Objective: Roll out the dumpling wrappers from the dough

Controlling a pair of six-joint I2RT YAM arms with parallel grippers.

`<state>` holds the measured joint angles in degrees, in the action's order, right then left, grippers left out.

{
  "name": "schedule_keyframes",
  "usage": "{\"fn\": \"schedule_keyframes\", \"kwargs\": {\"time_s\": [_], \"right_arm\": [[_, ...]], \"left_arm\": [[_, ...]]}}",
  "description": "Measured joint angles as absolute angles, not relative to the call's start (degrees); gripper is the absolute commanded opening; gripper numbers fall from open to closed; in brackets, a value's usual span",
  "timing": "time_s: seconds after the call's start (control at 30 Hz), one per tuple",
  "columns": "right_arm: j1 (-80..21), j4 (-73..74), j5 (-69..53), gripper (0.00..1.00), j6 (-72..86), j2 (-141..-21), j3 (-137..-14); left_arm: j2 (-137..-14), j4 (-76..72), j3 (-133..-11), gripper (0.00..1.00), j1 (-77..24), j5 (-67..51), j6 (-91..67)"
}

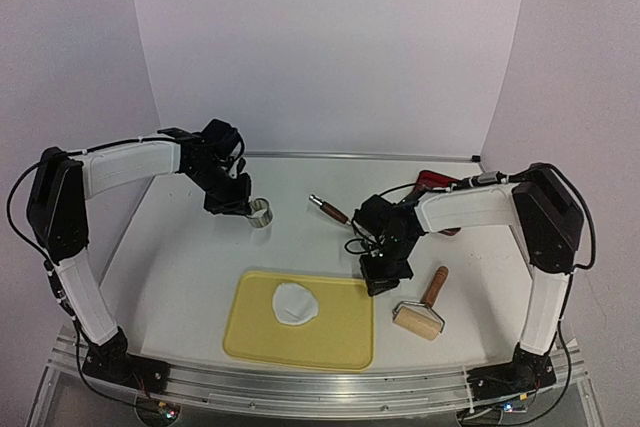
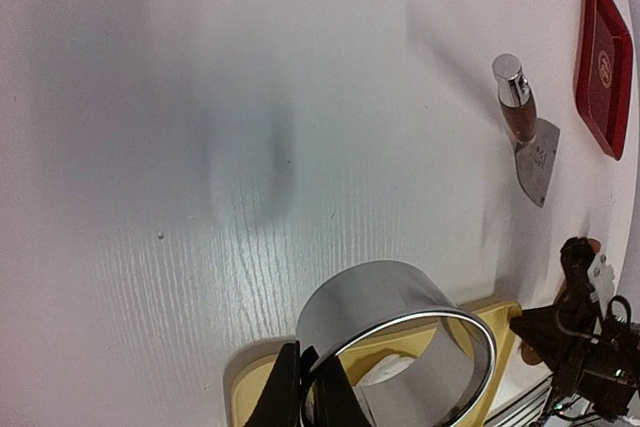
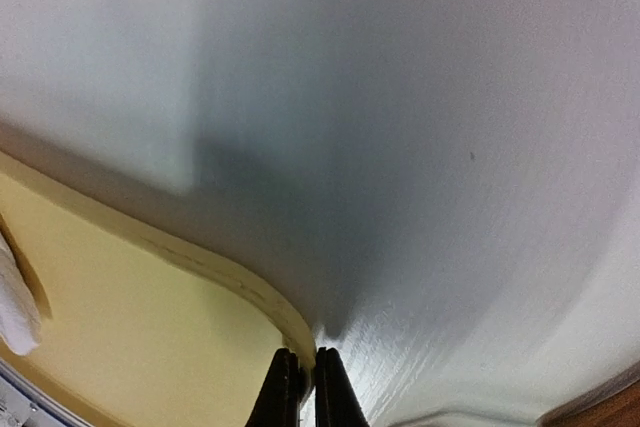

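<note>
A soft, matte white dough sheet (image 1: 295,303), pressed flat and roughly round with a slightly uneven rim, lies on the pale yellow plastic cutting board (image 1: 340,339), near its middle, a touch toward the far edge.

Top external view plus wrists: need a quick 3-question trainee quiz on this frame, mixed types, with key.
1. True or false: the dough lies flat on the yellow board.
2. What does the left claw grip? A) rolling pin B) ring cutter C) knife
3. Fill in: the right claw, at the board's edge, is ___ and holds that edge.
Key: 1 true; 2 B; 3 shut.
</note>
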<state>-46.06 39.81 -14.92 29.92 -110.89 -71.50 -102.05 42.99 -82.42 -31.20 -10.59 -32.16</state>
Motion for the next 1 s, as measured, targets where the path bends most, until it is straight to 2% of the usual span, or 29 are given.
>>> {"fn": "schedule_keyframes", "kwargs": {"time_s": [0.23,0.53,0.77,1.0], "right_arm": [[-45.92,42.57,-10.38,0.00,30.02,-117.07,-82.70],[-42.14,45.27,-10.71,0.00,29.73,-123.80,-91.84],[-40.41,45.32,-10.70,0.00,29.78,-125.24,-94.19],[-40.48,45.34,-10.74,0.00,29.92,-125.32,-94.21]], "left_arm": [[-101.16,46.47,-81.71,0.00,-31.81,-10.60,-29.02],[-101.53,48.15,-81.73,0.00,-38.17,-11.99,-27.88],[-105.78,48.56,-82.59,0.00,-42.50,-12.36,-27.90],[-106.77,48.19,-82.55,0.00,-42.70,-12.25,-27.54]]}}
